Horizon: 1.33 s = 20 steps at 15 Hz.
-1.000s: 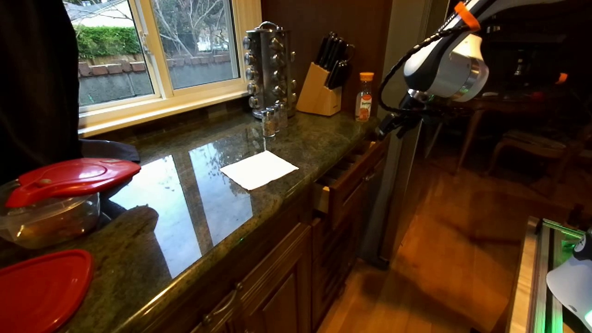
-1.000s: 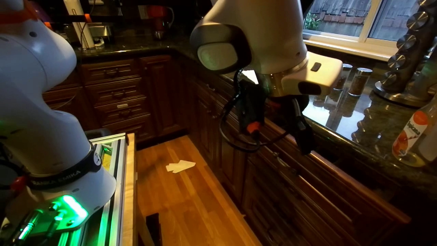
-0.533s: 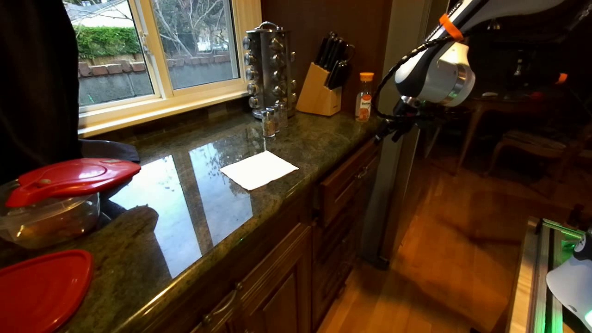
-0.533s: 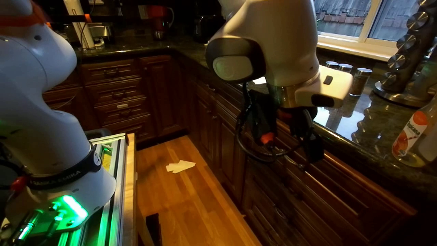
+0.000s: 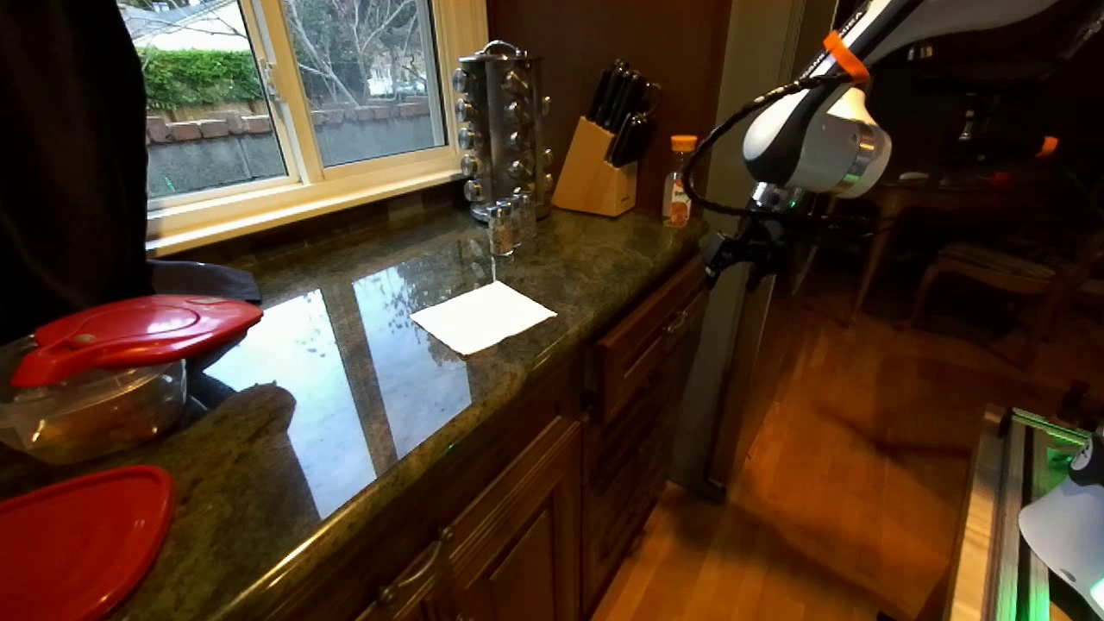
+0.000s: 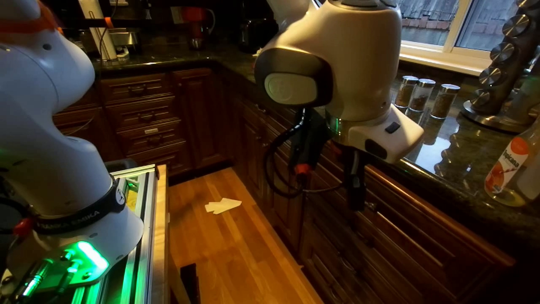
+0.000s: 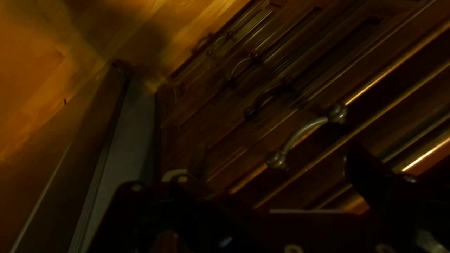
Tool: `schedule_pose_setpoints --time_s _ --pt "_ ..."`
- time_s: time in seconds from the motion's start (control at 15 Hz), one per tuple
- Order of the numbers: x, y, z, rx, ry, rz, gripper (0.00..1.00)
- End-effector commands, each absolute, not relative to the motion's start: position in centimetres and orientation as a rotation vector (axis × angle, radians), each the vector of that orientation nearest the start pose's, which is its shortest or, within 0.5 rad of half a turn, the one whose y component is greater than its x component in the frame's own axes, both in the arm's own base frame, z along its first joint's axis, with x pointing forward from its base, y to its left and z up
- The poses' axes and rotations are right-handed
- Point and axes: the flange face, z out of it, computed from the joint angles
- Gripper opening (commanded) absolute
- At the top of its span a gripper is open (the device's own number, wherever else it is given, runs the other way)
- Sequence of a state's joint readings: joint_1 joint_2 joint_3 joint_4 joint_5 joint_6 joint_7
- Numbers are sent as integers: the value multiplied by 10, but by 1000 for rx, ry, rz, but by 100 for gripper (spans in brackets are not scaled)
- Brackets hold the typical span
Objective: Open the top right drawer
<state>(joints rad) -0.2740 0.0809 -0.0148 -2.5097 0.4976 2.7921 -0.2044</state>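
Note:
The top right drawer (image 5: 647,341) has a dark brown wood front under the counter edge. It is pushed in, with its front standing slightly proud of the cabinet, and its inside is hidden. The drawer front also shows in an exterior view (image 6: 430,236) and in the wrist view (image 7: 397,95). Its curved metal handle (image 7: 306,133) shows between my fingers in the wrist view, farther off. My gripper (image 5: 733,267) is open and empty, in front of the drawer and pointing down. In the wrist view the gripper (image 7: 276,158) has its dark fingers wide apart.
Above is the dark stone counter (image 5: 586,267) with a white paper (image 5: 483,317), knife block (image 5: 599,168), juice bottle (image 5: 679,185) and spice rack (image 5: 504,129). More drawers with handles (image 7: 242,66) lie below. A grey panel (image 7: 130,133) stands beside the drawers.
One second ago the drawer stood open with its inside showing; by half a second ago it was pushed in. Since then my gripper has tilted and shifted slightly away from the drawer front.

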Motion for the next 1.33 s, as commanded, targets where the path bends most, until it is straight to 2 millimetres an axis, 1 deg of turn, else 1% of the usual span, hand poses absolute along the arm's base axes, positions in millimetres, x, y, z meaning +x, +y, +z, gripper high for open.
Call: schedule_pose_setpoints --time_s 0.0,0.13,0.2,0.27,0.4,0.53,0.73,1.07,1.27 --pt "461 -153 259 -2720 992 -232 100" --pt "465 -152 260 -2630 1088 -209 100" --pt "466 -152 261 -2598 1109 -219 100" --pt "468 -152 266 -2584 1107 -270 100" --pt "473 -151 274 -2543 1127 -304 100" --pt "479 -152 276 -2509 1155 -328 100" --pt "485 -154 271 -2459 1219 -336 100" --pt "490 -153 258 -2379 1370 -279 100" --pt "496 -152 253 -2327 1458 -254 100"
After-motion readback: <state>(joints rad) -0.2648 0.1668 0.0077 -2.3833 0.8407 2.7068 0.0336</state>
